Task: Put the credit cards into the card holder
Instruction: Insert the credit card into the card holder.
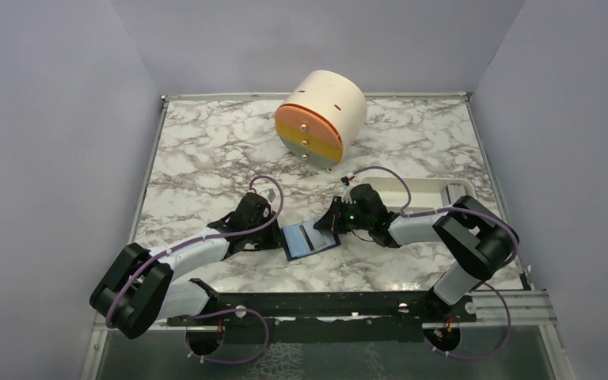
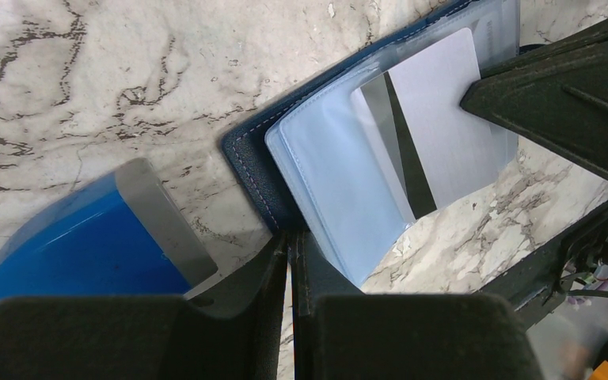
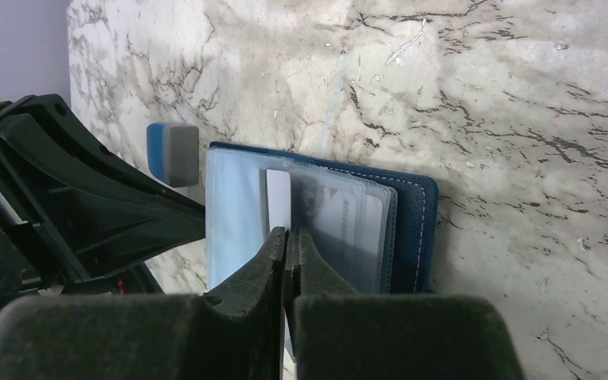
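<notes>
The card holder [image 1: 297,247] lies open between the arms, navy outside [image 2: 252,162], paler blue-grey sleeves inside [image 3: 233,206]. My left gripper [image 1: 279,237] is shut on its navy left edge, seen in the left wrist view [image 2: 291,241]. My right gripper [image 1: 326,231] is shut on a pale credit card with a dark stripe [image 2: 443,134]. The card lies over the open inside, its far end at a clear sleeve [image 3: 278,198]. The right gripper's own view shows the jaws closed on the card's near edge [image 3: 287,235]. Another card shows dimly inside a sleeve [image 3: 352,222].
A small bright blue block with a grey end [image 2: 87,245] lies just left of the card holder, and shows in the right wrist view [image 3: 170,152]. A white oblong tray [image 1: 423,190] sits behind the right arm. A round cream drawer unit [image 1: 321,117] stands at the back.
</notes>
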